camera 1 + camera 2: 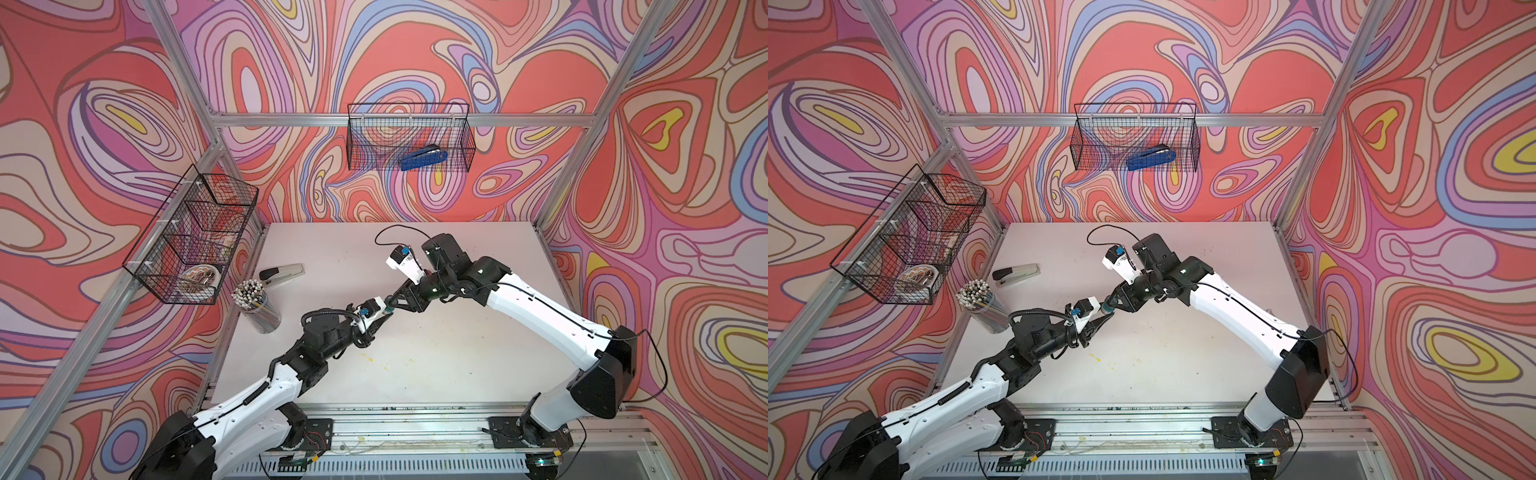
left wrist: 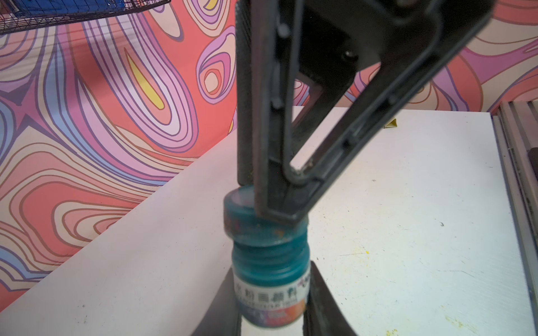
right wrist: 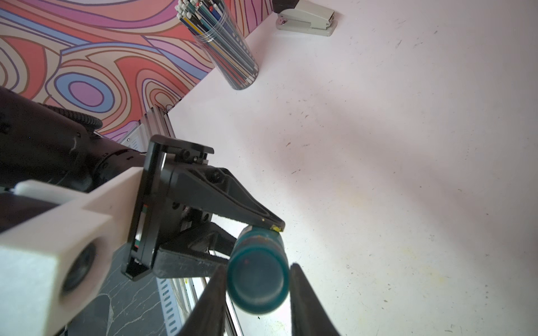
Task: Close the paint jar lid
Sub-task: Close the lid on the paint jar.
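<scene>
**A:** Where's the jar?

**B:** We have the jar (image 2: 270, 291) in the left tool (image 2: 270, 279). The tool is clamped on the labelled body and holds it up off the desk (image 2: 407, 203).

**A:** Lid?

**B:** The lid (image 2: 241, 215) is pinched in the right tool (image 2: 262, 203) and sits on the jar's neck, just above the left tool. In both top views we see the two tools meeting tip to tip, with the jar between them.

**A:** Seated?

**B:** Not fully. We see bare teal threads (image 2: 270, 256) between the lid's rim and the label (image 2: 270, 293). The lid may be slightly cocked, but it's too blurry for us to call.

**A:** Right wrist view agrees?

**B:** Yes. There the lid is square between the right tool's jaws, and the left tool's jaws are closed on the jar just beyond it.

**A:** Anything near the tools?

**B:** A pencil cup (image 3: 227, 49) and a grey stapler (image 3: 305, 19) are on the desk. Both are well apart from the tools, out past the left tool's side.
</scene>
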{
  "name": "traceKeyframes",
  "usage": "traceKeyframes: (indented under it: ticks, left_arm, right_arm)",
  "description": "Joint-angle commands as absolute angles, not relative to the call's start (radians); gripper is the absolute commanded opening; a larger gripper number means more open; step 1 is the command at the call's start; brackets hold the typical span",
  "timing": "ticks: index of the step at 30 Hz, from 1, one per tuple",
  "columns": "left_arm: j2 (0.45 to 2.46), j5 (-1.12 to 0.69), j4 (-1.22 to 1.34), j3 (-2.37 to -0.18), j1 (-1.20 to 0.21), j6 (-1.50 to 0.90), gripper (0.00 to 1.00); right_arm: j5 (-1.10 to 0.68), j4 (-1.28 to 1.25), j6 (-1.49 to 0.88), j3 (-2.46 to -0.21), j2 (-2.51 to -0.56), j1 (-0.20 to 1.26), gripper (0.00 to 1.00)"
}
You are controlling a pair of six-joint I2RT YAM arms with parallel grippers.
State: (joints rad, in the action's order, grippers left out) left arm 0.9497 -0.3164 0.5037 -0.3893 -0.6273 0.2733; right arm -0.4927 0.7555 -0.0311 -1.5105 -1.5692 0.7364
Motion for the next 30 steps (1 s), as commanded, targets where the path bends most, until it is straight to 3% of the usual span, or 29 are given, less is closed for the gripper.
traceKeyframes:
  ticks: [1, 30]
  left_arm:
    - [0.932, -0.325, 0.553, -0.418, -0.627, 0.299, 0.29]
    - [0.999, -0.293, 0.572, -0.474, -0.627, 0.325, 0.29]
  right_arm:
    - [-0.504, 0.762, -0.027, -1.509, -1.586, 0.738, 0.27]
    - [-0.523, 0.752, -0.020, -1.479, -1.606, 0.755, 0.27]
